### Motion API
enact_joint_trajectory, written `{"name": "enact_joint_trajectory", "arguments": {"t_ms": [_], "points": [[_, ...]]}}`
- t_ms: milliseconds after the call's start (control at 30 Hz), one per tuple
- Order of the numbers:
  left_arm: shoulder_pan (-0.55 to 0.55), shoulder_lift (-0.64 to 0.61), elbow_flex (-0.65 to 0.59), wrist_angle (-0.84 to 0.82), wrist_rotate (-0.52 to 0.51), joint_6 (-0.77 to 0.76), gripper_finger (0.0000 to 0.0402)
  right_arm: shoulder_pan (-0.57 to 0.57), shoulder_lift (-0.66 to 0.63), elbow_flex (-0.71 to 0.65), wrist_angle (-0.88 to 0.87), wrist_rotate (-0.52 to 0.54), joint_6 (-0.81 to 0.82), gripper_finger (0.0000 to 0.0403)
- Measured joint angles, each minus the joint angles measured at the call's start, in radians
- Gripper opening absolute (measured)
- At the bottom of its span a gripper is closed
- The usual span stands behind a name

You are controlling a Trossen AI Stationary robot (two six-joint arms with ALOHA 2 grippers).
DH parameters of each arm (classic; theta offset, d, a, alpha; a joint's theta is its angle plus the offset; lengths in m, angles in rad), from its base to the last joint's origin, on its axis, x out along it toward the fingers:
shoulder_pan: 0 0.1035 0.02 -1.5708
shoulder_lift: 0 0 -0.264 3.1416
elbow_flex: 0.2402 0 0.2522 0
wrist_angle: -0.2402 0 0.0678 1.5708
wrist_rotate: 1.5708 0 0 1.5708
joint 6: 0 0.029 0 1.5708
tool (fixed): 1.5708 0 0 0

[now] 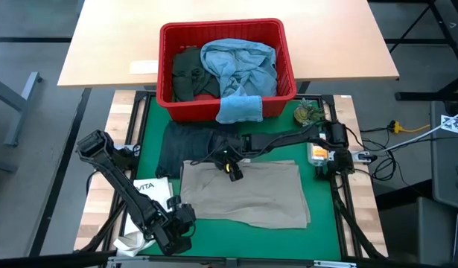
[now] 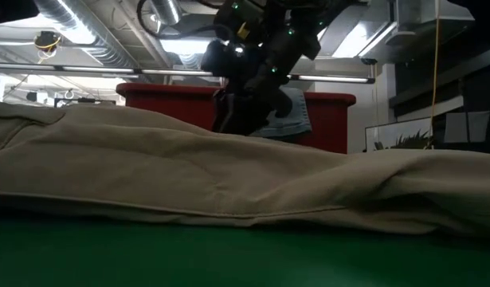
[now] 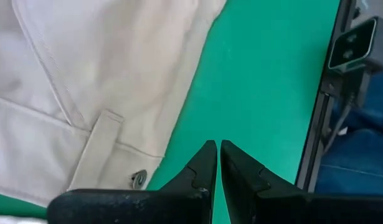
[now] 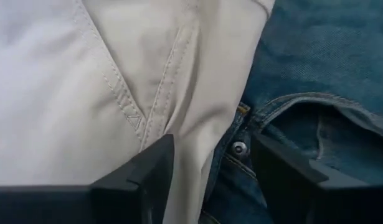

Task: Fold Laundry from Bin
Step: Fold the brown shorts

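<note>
Bin [image 1: 227, 106] at 12 o'clock, laundry [image 1: 236, 67] inside. Trousers [image 1: 247, 193] on mat centre; jeans [image 1: 185, 145] behind them, toward 11. Tote bag [image 1: 150, 190] at 8.

Khaki trousers [image 1: 247, 193]: matt woven cloth, stitched seams. Dark jeans [image 4: 316, 93] beside the right gripper [image 4: 210, 180]: rough denim, metal rivet. Bin [image 1: 169, 45]: glossy red plastic. Counter [image 1: 322, 216]: smooth matt green mat.

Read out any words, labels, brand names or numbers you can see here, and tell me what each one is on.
"VITA": dark letters on the white bag lying at the near left of the green mat, beside the tan trousers.
White sheet on the wooden table, left of the red basket: too small to read any print.
Orange tag on the right arm: too small to read.
Nothing else readable.
</note>
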Motion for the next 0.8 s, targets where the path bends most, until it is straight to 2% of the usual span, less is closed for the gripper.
{"name": "enact_joint_trajectory", "arguments": {"t_ms": [300, 533, 633, 800], "points": [[0.007, 0.000, 0.000, -0.001, -0.037, 0.000, 0.0018, 0.001, -0.094, 0.002, -0.070, 0.097, -0.074, 0.0222], [-0.003, 0.011, 0.000, 0.001, 0.006, -0.029, 0.0018, 0.049, -0.115, 0.001, -0.317, 0.118, -0.074, 0.0223], [-0.011, 0.048, -0.003, 0.009, 0.014, -0.050, 0.0018, 0.105, -0.115, 0.001, -0.438, 0.200, -0.063, 0.0223], [-0.012, 0.103, -0.005, 0.007, 0.016, -0.053, 0.0018, 0.209, -0.115, 0.001, -0.600, 0.453, 0.048, 0.0223]]}}
